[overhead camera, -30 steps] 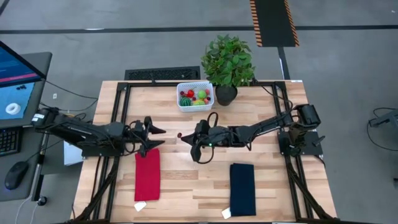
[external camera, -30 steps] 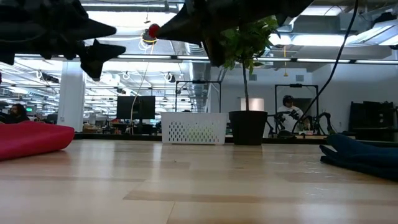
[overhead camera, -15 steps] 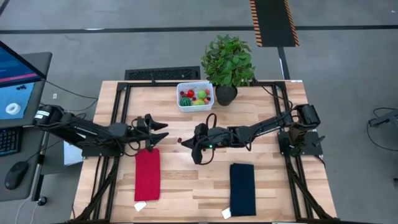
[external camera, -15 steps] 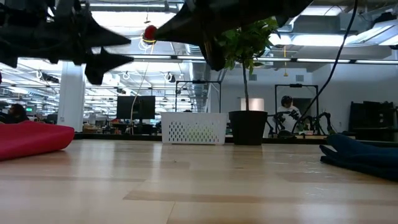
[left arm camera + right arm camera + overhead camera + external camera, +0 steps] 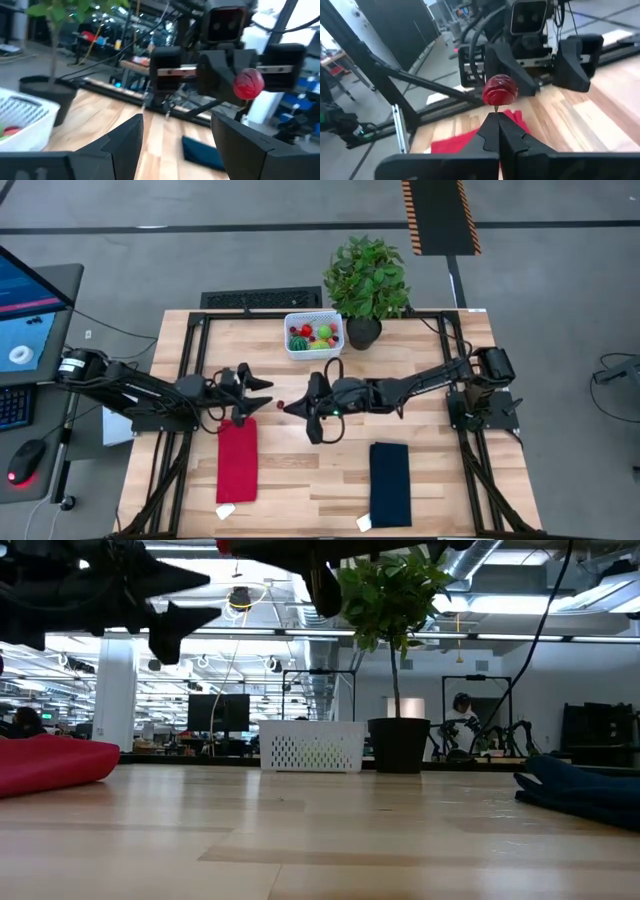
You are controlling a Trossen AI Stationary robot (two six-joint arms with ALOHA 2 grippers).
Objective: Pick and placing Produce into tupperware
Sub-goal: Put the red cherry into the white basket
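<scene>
- The right gripper point(image 5: 287, 405) is hanging over the middle of the table point(image 5: 300, 480), with its fingers pressed together on the thin stem of a small red fruit point(image 5: 499, 90).
- The left gripper point(image 5: 262, 392) is facing it from just beside, jaws standing apart and holding nothing.
- The white basket point(image 5: 313, 335) is sitting at the far edge, beside the potted plant point(image 5: 366, 278), already keeping several pieces.
- Such a thin pinch is risky: a quick swing could be shaking the fruit loose, I think.
- Bare wood is lying open toward the basket; the plant leaves are crowding its right side.
</scene>
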